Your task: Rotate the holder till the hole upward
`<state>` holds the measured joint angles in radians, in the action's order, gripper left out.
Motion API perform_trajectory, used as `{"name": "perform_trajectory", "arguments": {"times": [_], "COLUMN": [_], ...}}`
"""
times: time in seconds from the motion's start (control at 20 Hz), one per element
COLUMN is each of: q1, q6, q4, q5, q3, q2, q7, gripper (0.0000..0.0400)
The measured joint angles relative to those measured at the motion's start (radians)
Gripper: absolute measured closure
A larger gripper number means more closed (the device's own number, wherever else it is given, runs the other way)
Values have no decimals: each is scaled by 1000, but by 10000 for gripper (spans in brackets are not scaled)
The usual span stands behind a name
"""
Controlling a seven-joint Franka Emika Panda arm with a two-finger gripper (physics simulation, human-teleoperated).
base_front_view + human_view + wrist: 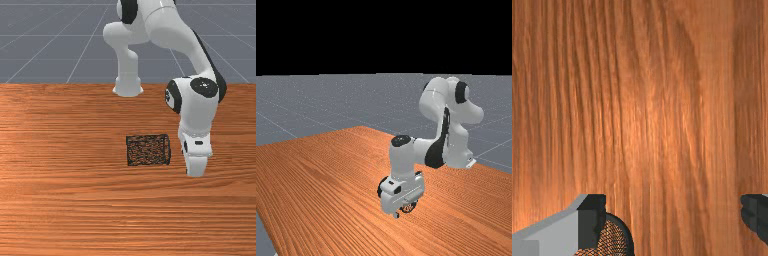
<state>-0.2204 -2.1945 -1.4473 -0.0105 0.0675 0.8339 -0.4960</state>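
Two fingers (591, 227) of the gripper (673, 212) stand wide apart, with nothing pinched between them. The holder (148, 150) lies on its side on the table (65, 215), at the gripper's side toward the front view's left. The wrist view puts its curved end partly behind one finger, outside the gap, so closing here would probably catch only air. Going straight down, that finger might land on the rim and knock the holder away. Being round, it could roll at a sidelong push; a grip too near one end may let it swivel or slip during the turn. I cannot tell which end has the hole, so it could end up upside down.

It is a drum of black, open mesh, wood colour showing through, with smooth, darker bands at the ends. The table is orange-brown, with long streaky grain.
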Motion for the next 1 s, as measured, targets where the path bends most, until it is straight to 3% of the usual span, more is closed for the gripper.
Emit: {"name": "perform_trajectory", "arguments": {"times": [0.15,0.2,0.6,0.65,0.7,0.75,0.8,0.85,0.9,1.0], "q1": [-1,20,-26,-23,-81,-203,-239,-276,-127,-195], "q6": [-63,-160,-375,-360,-265,33,187,246,-243,-179], "q4": [-10,-65,-397,-399,-356,-131,35,122,-327,-275], "q5": [-4,17,-19,-14,-76,-208,-253,-229,-92,-142], "q3": [-3,20,-14,-8,-65,-185,-230,-296,-73,-113], "q2": [41,34,-126,-128,-114,12,94,141,-100,-75], "q7": [1,-27,42,38,112,222,208,198,153,226], "gripper": [0,0,0,0,0,0,0,0,0,0]}}
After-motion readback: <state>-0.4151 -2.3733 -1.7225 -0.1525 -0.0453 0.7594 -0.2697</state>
